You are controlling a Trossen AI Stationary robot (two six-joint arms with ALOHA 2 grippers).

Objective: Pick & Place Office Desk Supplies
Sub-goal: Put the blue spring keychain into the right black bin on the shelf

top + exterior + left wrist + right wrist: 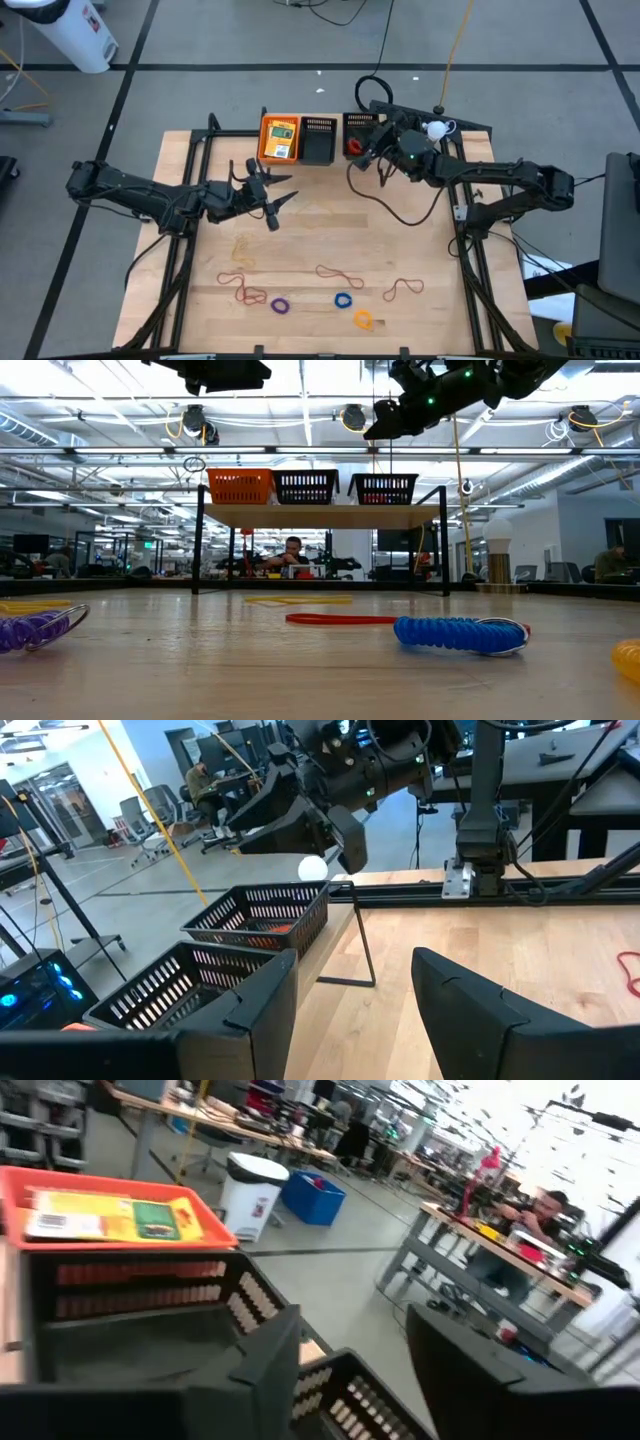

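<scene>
Right gripper hangs in the upper middle of the high view, over the rightmost black tray, fingers spread apart w/ nothing between them in its wrist view. Something red-orange lies in that tray under it; can't tell what. Left gripper sits left of centre, above bare table, also spread wide and empty.

Supplies, going outward: yellow packets lie flat in the orange tray, upper centre, long axis running toward the top of the frame, green label at the upper end. The rest sit along the bottom of the high view: rubber bands strung out as limp loops, mostly lying left-right; a purple ring, blue ring and orange ring near bottom centre.

Handling, my guess: bands are featherlight, floppy, flat on the wood, so pinch where a loop bunches or crosses, approx. mid-length, and press down to the surface or the fingers close on air. Rings look like springy coils, light, prob. a bit slippery; the low view shows the blue one lying on its side, long axis across the frame. Grab across the coil body, not through the hole. Packets are thin, stiffer; edge grip.
</scene>
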